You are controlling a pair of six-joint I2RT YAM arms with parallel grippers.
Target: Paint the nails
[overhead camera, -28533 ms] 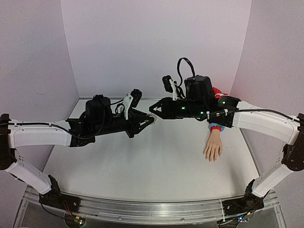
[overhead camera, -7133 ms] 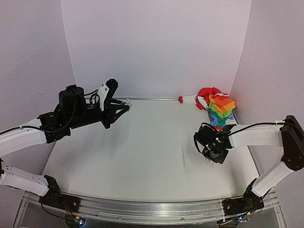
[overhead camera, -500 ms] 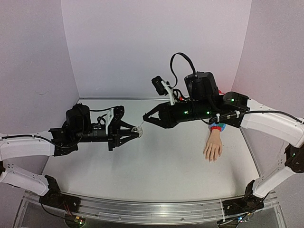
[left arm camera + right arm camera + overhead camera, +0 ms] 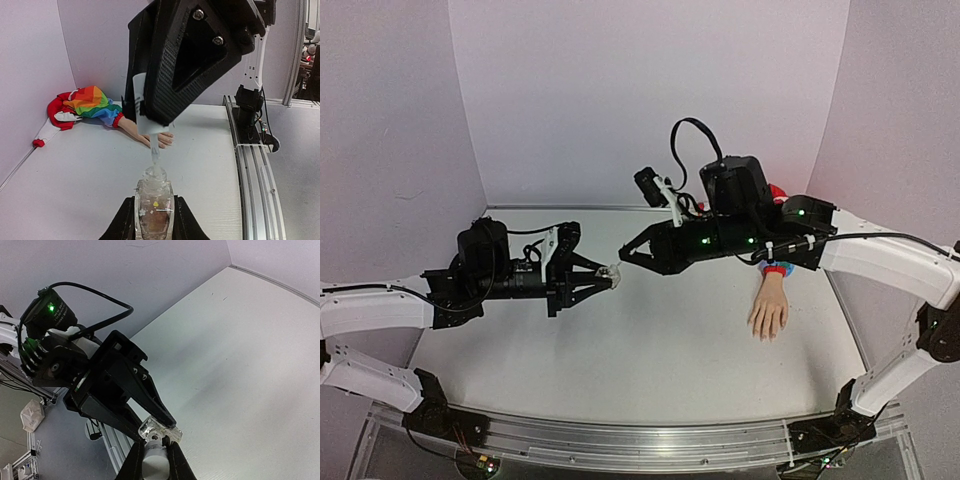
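While the small clear bottle [image 4: 153, 200] is clamped between the narrowed jaws of the left end effector [image 4: 603, 279], its mouth is kept turned toward the right end effector [image 4: 628, 256], presumably so that the brush can be dipped; the two are met tip to tip above the bench [image 4: 650, 360]. The right end effector is closed on the white brush cap [image 4: 149, 120], and the thin stem [image 4: 155, 159] is seen reaching to the bottle's neck; whether the bristles are inside cannot be told. The bottle is judged to be held off the surface so that it is steadied against the pull of the cap.

The fake hand [image 4: 768, 305] is lain flat, well behind the right end effector's tips and just beside its wrist; from the left end effector it is seen far ahead, past the bottle and partly hidden. Its long axis is run from the red cuff [image 4: 776, 270] to the fingertips, which are pointed toward the arm bases; the rainbow sleeve [image 4: 90, 102] is trailed away at the far end. The nails [image 4: 766, 335] are too small for any paint to be judged; the brush would next have to be carried back to them.
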